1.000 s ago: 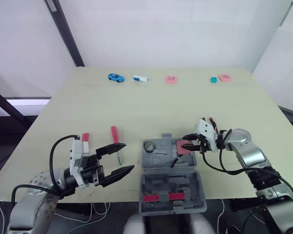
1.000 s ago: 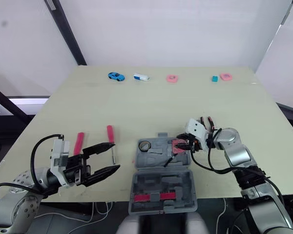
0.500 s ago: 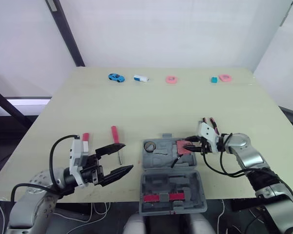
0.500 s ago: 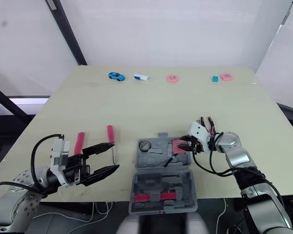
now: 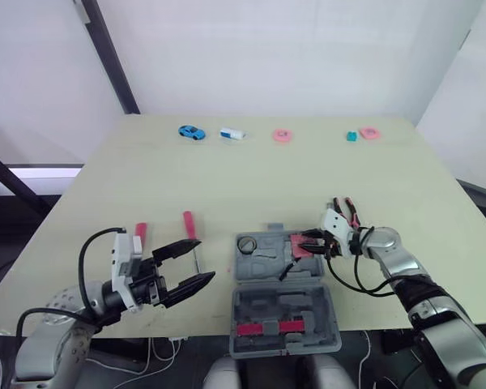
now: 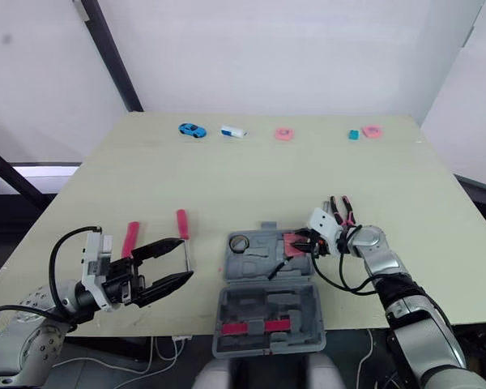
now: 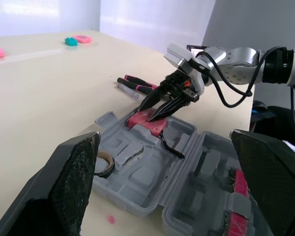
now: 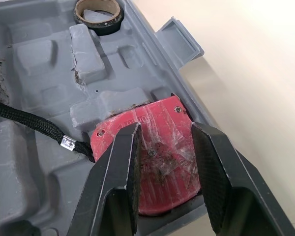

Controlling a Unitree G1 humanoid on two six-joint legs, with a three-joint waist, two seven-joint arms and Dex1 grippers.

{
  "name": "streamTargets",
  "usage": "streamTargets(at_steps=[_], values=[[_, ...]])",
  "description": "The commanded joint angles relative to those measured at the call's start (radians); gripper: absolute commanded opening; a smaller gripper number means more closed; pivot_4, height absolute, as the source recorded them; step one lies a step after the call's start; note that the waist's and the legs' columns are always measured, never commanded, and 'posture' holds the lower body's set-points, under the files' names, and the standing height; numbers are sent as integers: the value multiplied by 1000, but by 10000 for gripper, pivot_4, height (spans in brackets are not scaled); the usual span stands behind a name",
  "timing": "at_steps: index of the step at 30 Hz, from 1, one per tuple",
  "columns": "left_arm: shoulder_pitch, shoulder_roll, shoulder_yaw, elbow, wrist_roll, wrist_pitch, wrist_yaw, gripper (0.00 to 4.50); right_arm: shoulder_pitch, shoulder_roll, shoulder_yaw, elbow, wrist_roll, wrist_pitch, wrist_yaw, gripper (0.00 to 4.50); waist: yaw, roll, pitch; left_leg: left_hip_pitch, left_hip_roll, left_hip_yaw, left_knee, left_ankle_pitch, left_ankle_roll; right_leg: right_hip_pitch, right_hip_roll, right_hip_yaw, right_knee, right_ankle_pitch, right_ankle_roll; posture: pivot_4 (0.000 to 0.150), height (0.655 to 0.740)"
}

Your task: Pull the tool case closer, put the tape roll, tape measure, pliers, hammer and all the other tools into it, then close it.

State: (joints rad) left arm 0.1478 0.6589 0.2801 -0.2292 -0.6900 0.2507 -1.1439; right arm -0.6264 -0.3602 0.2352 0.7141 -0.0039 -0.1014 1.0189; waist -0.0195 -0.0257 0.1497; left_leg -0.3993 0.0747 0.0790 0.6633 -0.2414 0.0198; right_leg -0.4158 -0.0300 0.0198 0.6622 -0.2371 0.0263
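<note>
1. Grey plastic tool case [image 5: 259, 267] lies open at the near edge of the surface [image 5: 251, 178], squarely in front of the robot. Both arms can reach it there, so the pulling-in looks done.
2. Over in the tray's far right corner sits the red tape measure [image 8: 160, 147], its black strap [image 8: 29, 123] trailing across the moulded pockets. The tape roll [image 8: 103, 22] is in the far left corner.
3. Poised right over that tape measure is the right gripper [image 5: 308, 240], fingers [image 8: 115, 167] parted and straddling it, not clamped. It reads as seating the piece in its pocket, though contact is hard to judge.
4. Just behind that gripper, the pliers [image 5: 346, 206] lie loose on the surface, pink-and-black handles within easy reach. They are the likely next pick for that arm.
5. Left of the case hovers the left gripper [image 5: 201, 261], raised and spread wide, holding nothing. A red-handled tool with a metal shaft [image 5: 192, 231] lies just beside its upper fingertip, and a second red handle [image 5: 141, 231] is further left, so that side's work is lined up.
6. The case half nearer the robot carries red pieces [image 5: 267, 327]. With tools outside the case, closing is some way off.
</note>
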Motion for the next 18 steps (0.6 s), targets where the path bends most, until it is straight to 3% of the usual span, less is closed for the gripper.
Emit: streamTargets(at_steps=[1,6,9,13,15,16,18], values=[[25,-21,39,-18,-20,11,47,45000,49,-5,-33,-28,36,39,9,16864,0,0,0,2,0,1,-1,0,0,1,-1,0,0,0,0,1500,7400],[78,-84,82,-9,-4,-5,146,45000,152,-1,-187,-316,211,92,-43,16864,6,2,2,0,-1,1,-5,0,0,-1,-2,0,-1,0,0,1500,7400],[121,-123,112,4,3,-10,202,45000,250,-60,-222,-483,283,206,-9,16864,6,2,3,-1,-1,3,-6,0,0,-3,-3,2,-2,0,0,1500,7400],[200,-159,168,17,-24,5,241,45000,392,-132,-315,-617,334,259,-53,27635,7,1,2,-1,-1,4,-9,0,0,-3,-3,2,-4,0,0,1500,7400],[247,-165,194,34,-17,-8,241,45000,476,-179,-362,-669,329,260,-79,36677,7,2,2,-1,-1,4,-10,0,0,-4,-3,2,-5,0,0,1500,7400],[279,-167,216,54,-9,-20,238,45000,544,-210,-411,-704,332,266,-89,43551,8,2,2,-1,-1,4,-10,0,0,-4,-3,2,-5,0,0,1500,7400],[332,-165,251,95,13,-50,222,45000,682,-262,-506,-781,352,290,-107,44959,7,1,3,0,-1,5,-10,0,0,-5,-4,3,-5,-3,3,1500,7400]])
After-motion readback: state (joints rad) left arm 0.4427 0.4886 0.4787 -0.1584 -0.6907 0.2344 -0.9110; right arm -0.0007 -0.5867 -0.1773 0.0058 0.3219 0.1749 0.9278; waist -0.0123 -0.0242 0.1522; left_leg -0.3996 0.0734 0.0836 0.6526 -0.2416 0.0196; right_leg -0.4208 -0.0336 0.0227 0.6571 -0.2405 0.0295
